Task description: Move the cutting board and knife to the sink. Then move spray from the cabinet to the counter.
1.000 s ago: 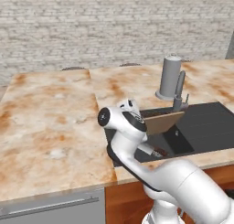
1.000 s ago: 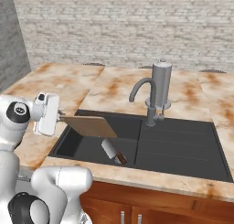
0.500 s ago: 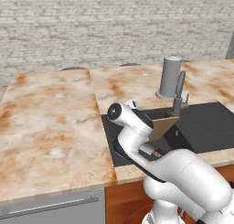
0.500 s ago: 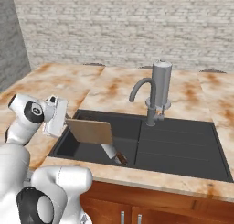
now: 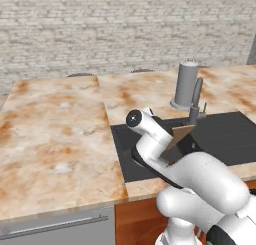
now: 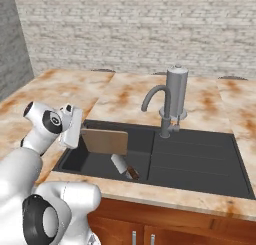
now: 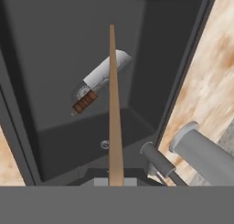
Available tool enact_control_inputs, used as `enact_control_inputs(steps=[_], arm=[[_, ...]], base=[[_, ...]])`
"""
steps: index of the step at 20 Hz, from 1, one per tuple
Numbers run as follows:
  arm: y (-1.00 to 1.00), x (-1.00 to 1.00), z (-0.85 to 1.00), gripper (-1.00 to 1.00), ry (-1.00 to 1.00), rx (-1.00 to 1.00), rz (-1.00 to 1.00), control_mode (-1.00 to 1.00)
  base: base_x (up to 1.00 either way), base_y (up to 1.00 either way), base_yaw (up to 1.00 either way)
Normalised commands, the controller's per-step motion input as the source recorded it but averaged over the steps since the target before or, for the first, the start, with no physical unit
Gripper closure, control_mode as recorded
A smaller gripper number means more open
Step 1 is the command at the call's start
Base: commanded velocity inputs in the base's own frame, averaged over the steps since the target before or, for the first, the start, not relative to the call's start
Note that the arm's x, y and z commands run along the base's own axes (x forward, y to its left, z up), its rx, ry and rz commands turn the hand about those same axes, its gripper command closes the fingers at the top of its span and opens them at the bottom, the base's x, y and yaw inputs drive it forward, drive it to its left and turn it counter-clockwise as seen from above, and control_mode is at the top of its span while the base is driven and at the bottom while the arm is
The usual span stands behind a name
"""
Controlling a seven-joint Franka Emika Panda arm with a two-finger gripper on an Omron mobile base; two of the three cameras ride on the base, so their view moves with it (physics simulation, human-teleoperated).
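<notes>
Beige stone countertop mottled with rusty brown [image 5: 55,134] spreads wide around the dark rectangular sink basin [image 6: 200,164], grey curved faucet [image 6: 167,101] standing at its back rim. Over the sink's left compartment, the flat light-wood cutting board [image 6: 105,141] hangs on edge, tilted, above the basin floor. The white arm's two-finger gripper [image 6: 75,134] has its fingers clamped on the board's near end; from the hand camera the board runs away as a thin wooden strip [image 7: 114,109]. Down below, the cleaver-like knife with grey blade and brown handle [image 7: 98,81] lies flat on the basin floor.
</notes>
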Motion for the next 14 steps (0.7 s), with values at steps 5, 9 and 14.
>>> enact_control_inputs(steps=[5, 9, 14], arm=[[-0.14, 0.22, -0.20, 1.00, 0.08, 0.00, 0.00, -1.00], [-0.14, 0.26, -0.24, 1.00, 0.11, 0.00, 0.00, -1.00], [-0.14, 0.25, -0.22, 1.00, 0.02, 0.00, 0.00, -1.00]], base=[[0.00, 0.00, 0.00], [0.00, 0.00, 0.00], [0.00, 0.00, 0.00]])
